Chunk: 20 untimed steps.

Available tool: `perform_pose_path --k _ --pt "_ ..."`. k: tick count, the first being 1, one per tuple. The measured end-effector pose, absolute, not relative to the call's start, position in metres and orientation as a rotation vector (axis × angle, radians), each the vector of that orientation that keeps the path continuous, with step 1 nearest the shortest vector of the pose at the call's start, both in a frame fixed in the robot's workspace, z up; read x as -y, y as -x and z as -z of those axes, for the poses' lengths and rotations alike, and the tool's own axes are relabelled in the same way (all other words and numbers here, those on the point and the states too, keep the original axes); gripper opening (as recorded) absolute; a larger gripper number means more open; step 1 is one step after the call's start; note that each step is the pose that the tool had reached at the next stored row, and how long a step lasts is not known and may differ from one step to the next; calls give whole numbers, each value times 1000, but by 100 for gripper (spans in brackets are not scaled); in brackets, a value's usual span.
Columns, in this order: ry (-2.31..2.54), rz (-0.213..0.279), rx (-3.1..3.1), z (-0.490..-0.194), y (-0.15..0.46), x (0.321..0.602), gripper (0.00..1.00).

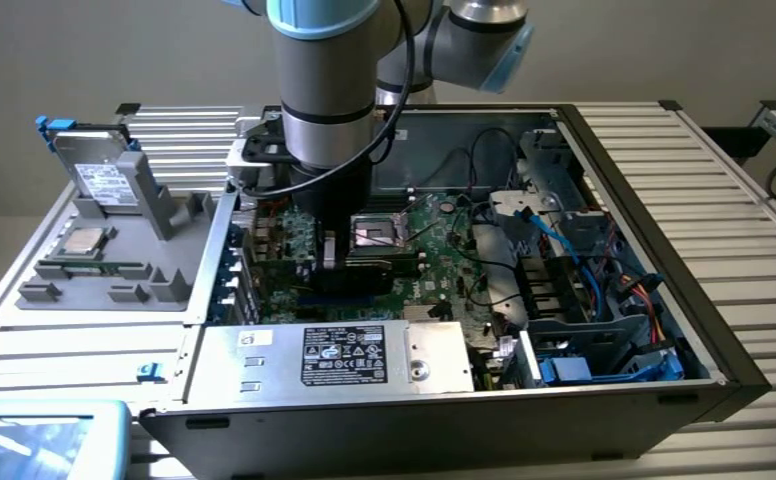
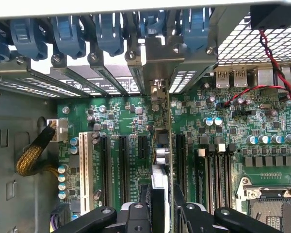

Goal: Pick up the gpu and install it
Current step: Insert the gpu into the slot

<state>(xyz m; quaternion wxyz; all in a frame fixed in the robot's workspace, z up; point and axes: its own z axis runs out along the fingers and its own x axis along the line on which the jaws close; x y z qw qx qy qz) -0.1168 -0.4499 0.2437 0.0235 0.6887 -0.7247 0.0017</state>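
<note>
Green motherboard (image 2: 116,116) lies in the open case (image 1: 428,432). At the exterior view's centre, the gripper (image 1: 340,262) fingers (image 2: 180,201) pinch the graphics card (image 2: 160,177) edge-on above it.

Desk (image 1: 748,300): silver slatted metal.
Centre: open black computer case (image 1: 428,435), lying on its side.
Exterior view's left: grey parts holder (image 1: 88,297), just beside the case.
Lower left corner: blue-rimmed tray (image 1: 41,440), partly cut off.

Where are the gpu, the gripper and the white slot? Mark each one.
gpu (image 2: 160,155): wrist view, on the edge that faces the camera.
gripper (image 2: 161,195): wrist view, midway between its fingertips.
white slot (image 2: 83,167): wrist view, on the middle of its length.
</note>
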Motion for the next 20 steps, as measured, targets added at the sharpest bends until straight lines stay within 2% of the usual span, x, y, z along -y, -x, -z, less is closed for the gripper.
perform_pose_path --k 20 --pt "-2135 -1 2235 -244 117 450 28"
